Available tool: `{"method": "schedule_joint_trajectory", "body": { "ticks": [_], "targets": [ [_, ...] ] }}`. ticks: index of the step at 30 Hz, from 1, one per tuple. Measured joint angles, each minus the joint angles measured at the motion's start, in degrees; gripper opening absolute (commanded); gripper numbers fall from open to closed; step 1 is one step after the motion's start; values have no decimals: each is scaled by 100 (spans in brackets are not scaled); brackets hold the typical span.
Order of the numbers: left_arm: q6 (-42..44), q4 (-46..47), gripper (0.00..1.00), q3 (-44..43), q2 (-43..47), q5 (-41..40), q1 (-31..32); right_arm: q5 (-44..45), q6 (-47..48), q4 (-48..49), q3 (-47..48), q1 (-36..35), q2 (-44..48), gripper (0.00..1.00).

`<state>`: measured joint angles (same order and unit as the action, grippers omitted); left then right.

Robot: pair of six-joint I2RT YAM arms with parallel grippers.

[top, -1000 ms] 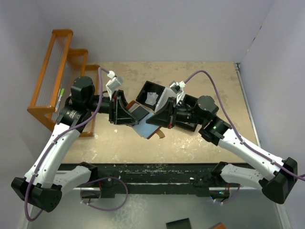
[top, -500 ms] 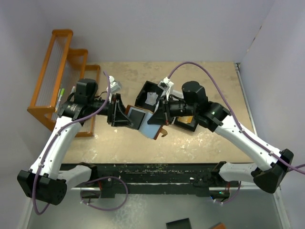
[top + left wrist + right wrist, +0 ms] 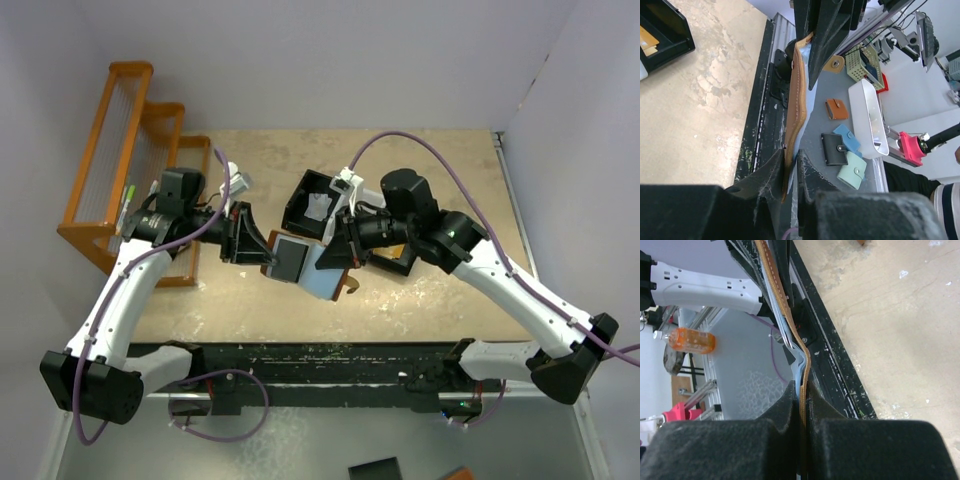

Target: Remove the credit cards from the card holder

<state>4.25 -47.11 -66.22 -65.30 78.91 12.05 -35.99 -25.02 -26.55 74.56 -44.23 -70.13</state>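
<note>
Above the table, left claw and right claw pinch card holder edges.

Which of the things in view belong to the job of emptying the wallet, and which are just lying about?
Part of the job:
- wallet, pinched between the left gripper and right gripper
- dark card showing in it

Just lying about:
- black tray
- paper scrap inside the tray
- orange rack at the table's left edge
</note>
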Motion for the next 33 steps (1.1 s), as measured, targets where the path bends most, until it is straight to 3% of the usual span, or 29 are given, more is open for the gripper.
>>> {"method": "schedule_joint_trajectory", "body": {
  "ticks": [7, 19, 33],
  "targets": [
    [140, -166, 8, 0, 0, 293, 0, -269, -2, -122, 85, 0, -7, 0],
    [481, -673, 36, -31, 0, 791, -31, -584, -52, -122, 289, 2, -310, 0],
    [671, -754, 34, -31, 0, 662, -46, -667, -31, -341, 428, 2, -343, 0]
  ]
}}
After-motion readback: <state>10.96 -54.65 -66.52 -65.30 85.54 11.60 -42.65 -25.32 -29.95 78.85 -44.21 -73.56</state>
